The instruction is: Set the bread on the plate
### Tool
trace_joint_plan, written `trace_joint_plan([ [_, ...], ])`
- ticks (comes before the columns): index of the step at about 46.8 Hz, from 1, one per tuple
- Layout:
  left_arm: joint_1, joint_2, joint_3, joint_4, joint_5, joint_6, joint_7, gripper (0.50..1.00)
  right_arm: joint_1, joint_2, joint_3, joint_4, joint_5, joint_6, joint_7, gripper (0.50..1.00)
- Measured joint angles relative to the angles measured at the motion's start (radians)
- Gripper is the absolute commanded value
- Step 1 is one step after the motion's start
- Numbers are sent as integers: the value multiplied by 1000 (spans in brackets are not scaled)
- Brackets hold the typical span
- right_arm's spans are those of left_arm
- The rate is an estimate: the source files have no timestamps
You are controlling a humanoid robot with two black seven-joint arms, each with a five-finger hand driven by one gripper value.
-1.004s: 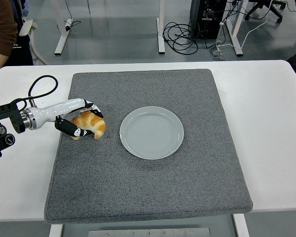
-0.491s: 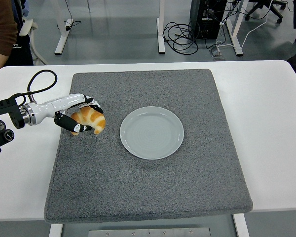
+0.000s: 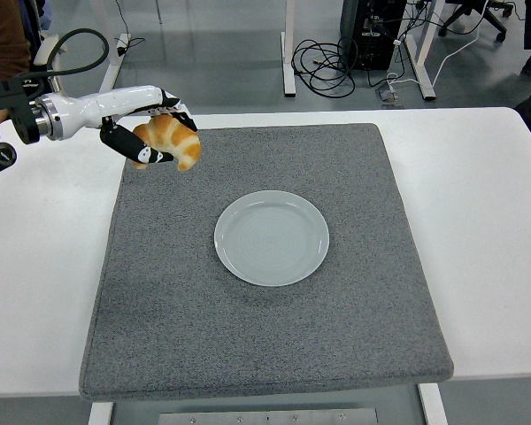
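A golden-brown croissant-shaped bread [image 3: 170, 140] hangs in the air over the far left corner of the grey mat. My left hand [image 3: 150, 133] is shut on it, fingers wrapped over its top and underside, with the arm coming in from the upper left. A pale round plate [image 3: 272, 237] lies empty at the middle of the mat, to the right of and nearer than the bread. The right arm is out of view.
The grey mat [image 3: 265, 336] covers most of the white table [image 3: 478, 212]. A person's sleeve [image 3: 2, 35] shows at the top left corner. Cables and desk legs stand on the floor beyond the table.
My left hand has lifted the bread off the mat and carried it up and toward the far edge. The plate has not moved.
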Motion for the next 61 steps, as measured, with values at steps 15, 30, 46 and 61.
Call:
trace_joint_plan([
  [15, -92, -163, 36, 0, 3, -13, 92, 500, 0, 0, 0, 0, 0, 0, 0, 1000],
  [30, -27, -304, 60, 1, 19, 102, 96, 500, 0, 0, -1, 0, 0, 0, 0, 1000],
  [46, 114, -335, 60, 16, 102, 235, 43, 500, 0, 0, -1, 0, 0, 0, 0, 1000],
  [61, 188, -410, 60, 137, 102, 289, -27, 500, 0, 0, -1, 0, 0, 0, 0, 1000],
])
